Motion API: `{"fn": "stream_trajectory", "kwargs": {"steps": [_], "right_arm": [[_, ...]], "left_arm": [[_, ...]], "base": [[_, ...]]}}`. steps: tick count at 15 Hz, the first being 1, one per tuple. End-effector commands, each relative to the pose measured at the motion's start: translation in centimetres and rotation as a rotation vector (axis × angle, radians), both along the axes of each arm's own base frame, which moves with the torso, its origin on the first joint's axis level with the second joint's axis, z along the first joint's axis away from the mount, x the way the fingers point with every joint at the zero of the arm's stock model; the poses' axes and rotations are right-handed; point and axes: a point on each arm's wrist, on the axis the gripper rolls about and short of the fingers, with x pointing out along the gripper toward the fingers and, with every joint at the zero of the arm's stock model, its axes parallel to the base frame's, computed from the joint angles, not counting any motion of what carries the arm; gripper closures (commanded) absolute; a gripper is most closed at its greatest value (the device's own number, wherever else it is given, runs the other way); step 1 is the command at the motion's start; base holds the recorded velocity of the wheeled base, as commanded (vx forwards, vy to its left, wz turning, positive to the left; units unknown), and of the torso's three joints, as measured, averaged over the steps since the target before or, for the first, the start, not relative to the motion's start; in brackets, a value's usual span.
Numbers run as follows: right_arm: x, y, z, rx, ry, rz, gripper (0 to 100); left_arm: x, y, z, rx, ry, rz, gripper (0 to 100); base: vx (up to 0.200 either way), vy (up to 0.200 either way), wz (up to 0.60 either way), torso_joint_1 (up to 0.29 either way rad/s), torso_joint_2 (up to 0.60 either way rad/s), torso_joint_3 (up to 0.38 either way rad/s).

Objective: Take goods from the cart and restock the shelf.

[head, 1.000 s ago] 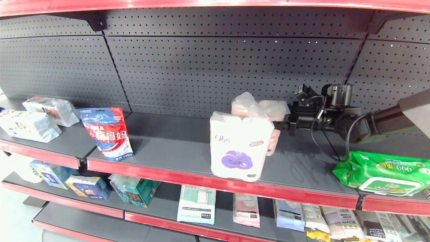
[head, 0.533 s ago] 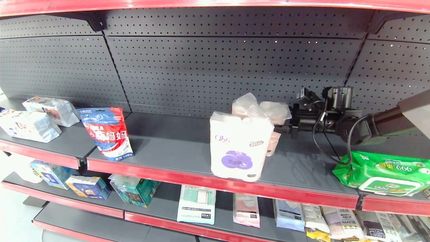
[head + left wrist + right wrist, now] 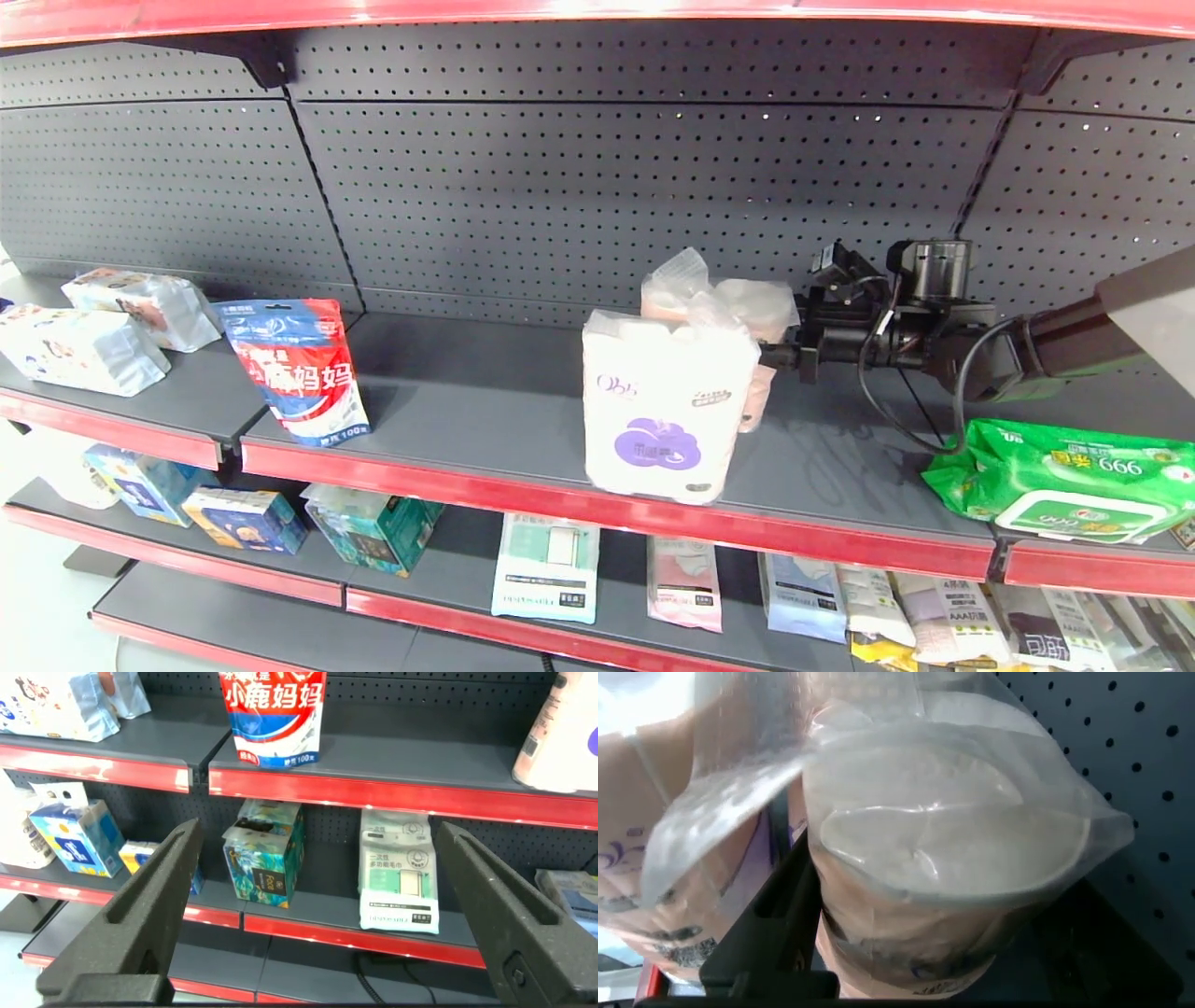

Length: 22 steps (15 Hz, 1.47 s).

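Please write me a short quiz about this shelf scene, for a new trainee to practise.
1. True or false: the right pincer grips the pink roll pack.
2. The left pincer is: A wide open; B shut empty; C shut on something.
3. Fill in: the white roll pack stands ___ the pink one, near the front edge of the shelf.
Key: 1 true; 2 A; 3 in front of.

Red-and-blue pouch [image 3: 299, 369] upright on the left; green wipes pack [image 3: 1064, 467] lying flat far right.
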Motion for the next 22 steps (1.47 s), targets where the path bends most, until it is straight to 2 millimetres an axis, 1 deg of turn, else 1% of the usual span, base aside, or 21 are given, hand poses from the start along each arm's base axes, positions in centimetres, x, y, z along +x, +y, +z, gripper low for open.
{"fn": "stream_trajectory", "kwargs": {"steps": [1,3,6,8,11,14,16,20,22], "right_arm": [[0.2,0.7,-0.1,0.005,0.001,0.015,100],[0.6,0.9,0.7,0.021,-0.005,0.013,100],[1.0,0.8,1.0,0.025,0.004,-0.038,100],[1.0,0.7,0.8,0.024,0.009,-0.039,100],[0.9,0.1,0.7,0.019,0.006,-0.046,100],[0.5,-0.3,0.2,0.002,0.008,-0.048,100],[0.2,-0.3,-0.2,-0.005,0.016,-0.043,100],[0.2,0.1,-0.2,-0.036,-0.038,-0.021,100],[0.1,0.1,-0.3,-0.036,-0.035,-0.021,100]], "left_arm": [[0.0,0.0,0.0,0.001,0.0,0.001,0],[0.0,0.0,0.0,0.001,0.0,0.001,0],[0.0,0.0,0.0,0.001,0.0,0.001,0],[0.0,0.0,0.0,-0.001,0.0,0.001,0],[0.0,0.0,0.0,-0.001,0.0,0.001,0],[0.0,0.0,0.0,0.001,0.0,0.001,0],[0.0,0.0,0.0,0.001,0.0,0.001,0],[0.0,0.0,0.0,0.001,0.0,0.001,0],[0.0,0.0,0.0,0.001,0.0,0.001,0]], "base": [[0.0,0.0,0.0,0.0,0.0,0.0],[0.0,0.0,0.0,0.0,0.0,0.0],[0.0,0.0,0.0,0.0,0.0,0.0],[0.0,0.0,0.0,0.0,0.0,0.0],[0.0,0.0,0.0,0.0,0.0,0.0],[0.0,0.0,0.0,0.0,0.0,0.0],[0.0,0.0,0.0,0.0,0.0,0.0],[0.0,0.0,0.0,0.0,0.0,0.0],[0.0,0.0,0.0,0.0,0.0,0.0]]}}
